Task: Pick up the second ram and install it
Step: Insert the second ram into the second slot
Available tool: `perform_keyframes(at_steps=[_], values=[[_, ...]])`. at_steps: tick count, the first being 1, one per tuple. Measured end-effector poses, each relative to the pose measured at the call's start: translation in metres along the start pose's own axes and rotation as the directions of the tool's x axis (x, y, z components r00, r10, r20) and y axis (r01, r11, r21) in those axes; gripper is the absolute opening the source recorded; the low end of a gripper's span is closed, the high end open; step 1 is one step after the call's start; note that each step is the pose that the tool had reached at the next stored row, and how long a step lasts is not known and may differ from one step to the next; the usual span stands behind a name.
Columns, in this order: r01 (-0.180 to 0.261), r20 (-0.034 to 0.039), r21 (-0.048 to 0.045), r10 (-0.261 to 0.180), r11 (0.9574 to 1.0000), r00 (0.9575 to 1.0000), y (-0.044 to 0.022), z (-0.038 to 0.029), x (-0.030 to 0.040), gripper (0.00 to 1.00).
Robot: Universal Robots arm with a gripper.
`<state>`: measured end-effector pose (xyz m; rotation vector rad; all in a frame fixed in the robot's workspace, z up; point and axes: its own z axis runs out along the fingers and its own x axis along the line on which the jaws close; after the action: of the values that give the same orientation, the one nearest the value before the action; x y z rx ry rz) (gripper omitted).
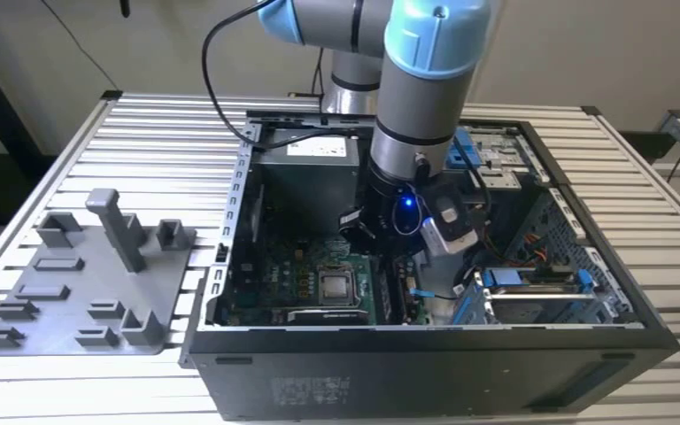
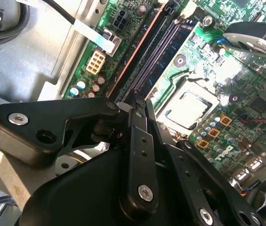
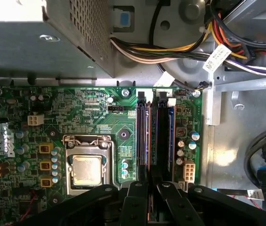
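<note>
Hovering low inside the open computer case [image 1: 623, 310], my pincer [image 3: 148, 186] sits right over the memory slots [image 3: 156, 132] beside the processor socket [image 3: 86, 162]. I read its tips as drawn together on the thin top edge of the second ram [image 3: 148, 136], a dark stick standing in a slot. My judgement: light, stiff, brittle, with slick faces, so best held by the long edge near mid-length and pressed squarely. Gray fixture tray [image 1: 81, 283] sits on the bench [image 1: 163, 150], the exterior view's left.
</note>
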<state>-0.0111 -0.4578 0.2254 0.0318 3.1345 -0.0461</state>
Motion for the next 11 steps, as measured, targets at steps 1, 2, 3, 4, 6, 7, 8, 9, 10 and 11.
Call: perform_keyframes(at_steps=[1, 2, 3, 4, 6, 7, 8, 9, 10, 11], values=[[0.000, 0.0000, 0.0001, 0.000, 1.0000, 1.0000, 0.0000, 0.0002, 0.0000, 0.14], [0.000, 0.0001, -0.0001, 0.000, 1.0000, 1.0000, 0.0000, 0.0005, -0.0001, 0.14], [0.000, 0.0001, -0.0003, 0.000, 1.0000, 1.0000, 0.0001, 0.0010, -0.0002, 0.14], [0.000, 0.0002, -0.0003, 0.000, 1.0000, 1.0000, 0.0001, 0.0014, -0.0003, 0.14], [0.000, 0.0000, 0.0001, 0.000, 1.0000, 1.0000, 0.0000, 0.0014, -0.0011, 0.14], [0.000, 0.0000, 0.0000, 0.000, 1.0000, 1.0000, 0.0001, 0.0016, -0.0015, 0.14], [0.000, 0.0000, -0.0001, 0.000, 1.0000, 1.0000, 0.0001, 0.0018, -0.0017, 0.14], [0.000, 0.0000, 0.0000, 0.000, 1.0000, 1.0000, 0.0001, 0.0018, -0.0022, 0.14], [0.000, 0.0000, 0.0000, 0.000, 1.0000, 1.0000, 0.0001, 0.0018, -0.0024, 0.14], [0.000, 0.0000, 0.0000, 0.000, 1.0000, 1.0000, 0.0001, 0.0020, -0.0024, 0.14]])
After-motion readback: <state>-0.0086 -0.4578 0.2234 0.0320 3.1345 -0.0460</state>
